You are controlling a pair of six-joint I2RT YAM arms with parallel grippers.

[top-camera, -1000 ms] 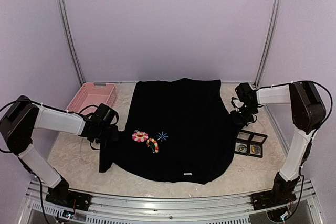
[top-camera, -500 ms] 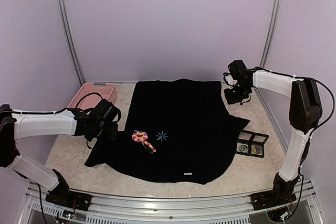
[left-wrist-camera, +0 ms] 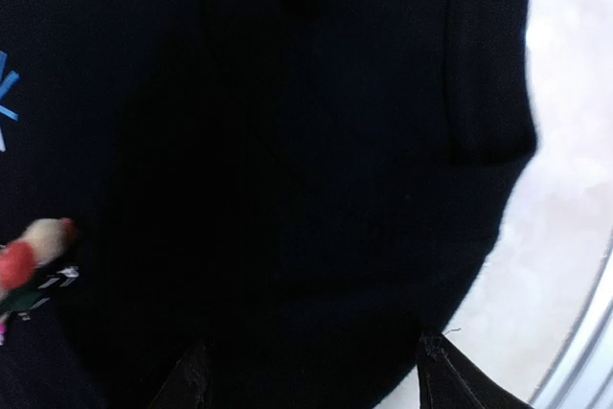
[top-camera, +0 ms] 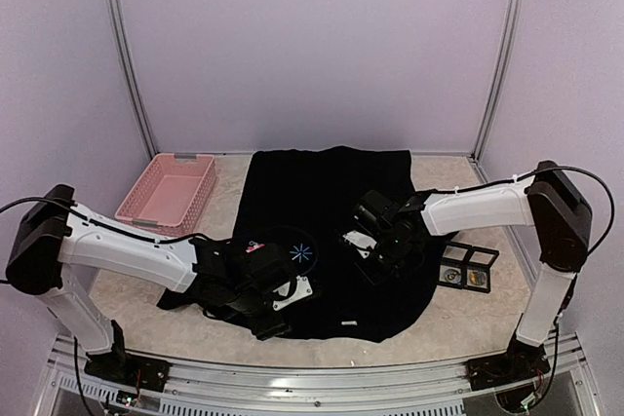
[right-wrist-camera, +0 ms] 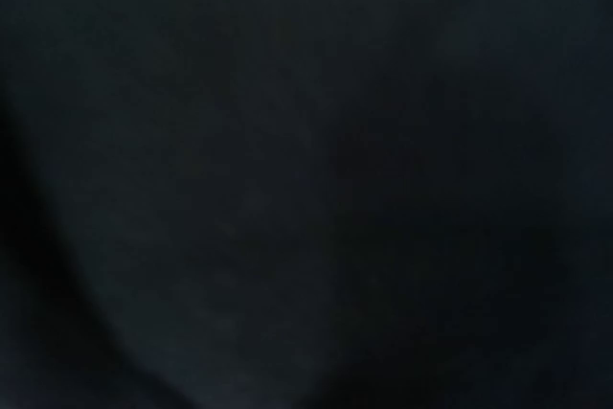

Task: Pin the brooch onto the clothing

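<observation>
Top external: right gripper (top-camera: 375, 262) over clothing (top-camera: 322, 192); brooch (top-camera: 451, 277) seemingly leftward, apart.

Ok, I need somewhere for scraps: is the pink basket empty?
Empty: the pink basket shows only its own bare floor from above.

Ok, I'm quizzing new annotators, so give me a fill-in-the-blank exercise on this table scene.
The large black T-shirt bears a thin starburst mark coloured ____. The pink plastic basket stands to the T-shirt's ____. The small black display case lies to its ____. Missing words: blue; left; right.
</observation>
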